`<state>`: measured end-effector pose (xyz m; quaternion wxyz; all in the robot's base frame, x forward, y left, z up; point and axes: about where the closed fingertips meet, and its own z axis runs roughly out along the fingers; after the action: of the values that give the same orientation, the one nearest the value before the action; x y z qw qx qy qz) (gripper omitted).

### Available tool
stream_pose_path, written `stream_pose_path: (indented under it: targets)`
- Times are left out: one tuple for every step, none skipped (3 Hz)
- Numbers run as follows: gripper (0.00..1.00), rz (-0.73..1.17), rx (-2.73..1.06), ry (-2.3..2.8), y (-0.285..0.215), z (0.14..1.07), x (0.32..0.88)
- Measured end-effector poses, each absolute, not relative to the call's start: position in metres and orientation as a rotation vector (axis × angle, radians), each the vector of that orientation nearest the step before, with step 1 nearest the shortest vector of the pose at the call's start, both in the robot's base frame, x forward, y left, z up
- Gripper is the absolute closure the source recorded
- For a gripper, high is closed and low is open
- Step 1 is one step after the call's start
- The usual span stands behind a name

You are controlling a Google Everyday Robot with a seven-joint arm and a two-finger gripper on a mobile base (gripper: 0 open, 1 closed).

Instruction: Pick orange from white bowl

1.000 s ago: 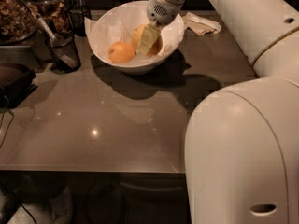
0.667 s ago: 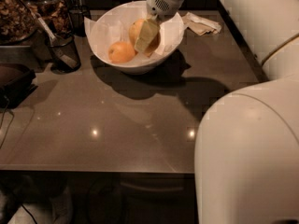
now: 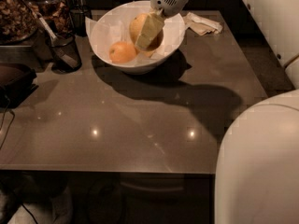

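The white bowl (image 3: 135, 68) stands at the back of the dark table, lined with crinkled white paper. Two fruits are in it. The pale yellow-orange orange (image 3: 136, 26) is on the right side, and a deeper orange fruit (image 3: 122, 52) is to its left. My gripper (image 3: 145, 43) reaches down into the bowl from above and sits right at the pale orange, covering its right front. Part of the orange is hidden behind the gripper.
A black cup (image 3: 63, 50) with a utensil stands left of the bowl. A tray of brown snacks (image 3: 16, 13) and a jar (image 3: 49, 6) stand at the back left. Folded paper napkins (image 3: 203, 23) lie right of the bowl. My white body (image 3: 261, 167) fills the lower right.
The gripper has risen slightly, lifting the pale orange with it. My arm and body have moved to the right in the view.
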<state>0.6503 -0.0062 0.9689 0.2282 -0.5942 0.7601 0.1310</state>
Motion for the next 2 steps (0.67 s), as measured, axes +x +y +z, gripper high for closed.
stream_pose_path:
  targets:
    - [1.00, 0.382, -1.627, 2.086, -0.004, 0.971, 0.645]
    - [1.00, 0.446, -1.588, 2.063, -0.004, 0.981, 0.613]
